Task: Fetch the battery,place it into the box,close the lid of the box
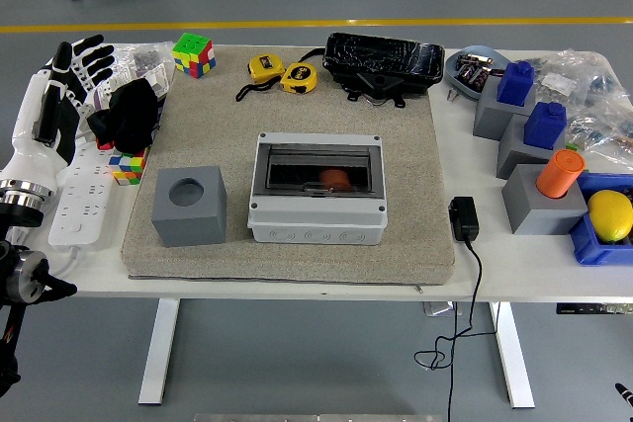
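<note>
The table (pixel 297 284) carries a mat (pixel 415 195), and mid-mat sits the box (pixel 317 190) with its smoky lid (pixel 316 170) down over an orange battery (pixel 335 179) inside. The left hand (pixel 67 81) hangs at the table's left edge over a power strip (pixel 84 195), fingers spread, holding nothing

Grey box (pixel 316 191) with a dark see-through lid (pixel 317 169); something orange, possibly the battery (pixel 334 178), behind it. At nine o'clock, a grey block (pixel 189 206).
</note>
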Controlling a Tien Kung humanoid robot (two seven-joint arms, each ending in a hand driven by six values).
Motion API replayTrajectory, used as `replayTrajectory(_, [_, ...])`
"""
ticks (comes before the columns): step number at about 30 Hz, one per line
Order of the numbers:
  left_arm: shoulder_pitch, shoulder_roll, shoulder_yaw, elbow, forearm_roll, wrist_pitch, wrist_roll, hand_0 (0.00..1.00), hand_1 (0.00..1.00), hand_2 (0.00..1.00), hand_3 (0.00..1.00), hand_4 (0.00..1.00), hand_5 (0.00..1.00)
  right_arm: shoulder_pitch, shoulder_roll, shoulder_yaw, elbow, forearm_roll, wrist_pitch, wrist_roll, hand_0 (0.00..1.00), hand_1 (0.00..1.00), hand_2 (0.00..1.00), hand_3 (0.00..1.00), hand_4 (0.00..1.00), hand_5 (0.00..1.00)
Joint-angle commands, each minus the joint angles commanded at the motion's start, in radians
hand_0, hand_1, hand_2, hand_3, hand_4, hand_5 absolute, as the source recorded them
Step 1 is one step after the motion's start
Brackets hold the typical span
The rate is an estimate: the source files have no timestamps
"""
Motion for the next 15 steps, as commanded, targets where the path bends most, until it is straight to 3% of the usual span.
replayTrajectory(15, [0.0, 0.003, 0.002, 0.0, -0.001, 0.002, 0.0, 0.823, 0.816, 0.785, 0.796, 0.998, 0.959, -0.001, -0.001, -0.002, 0.0, 0.001, -0.001, -0.001, 0.794, 0.737, 0.738, 0.793, 0.998, 0.938])
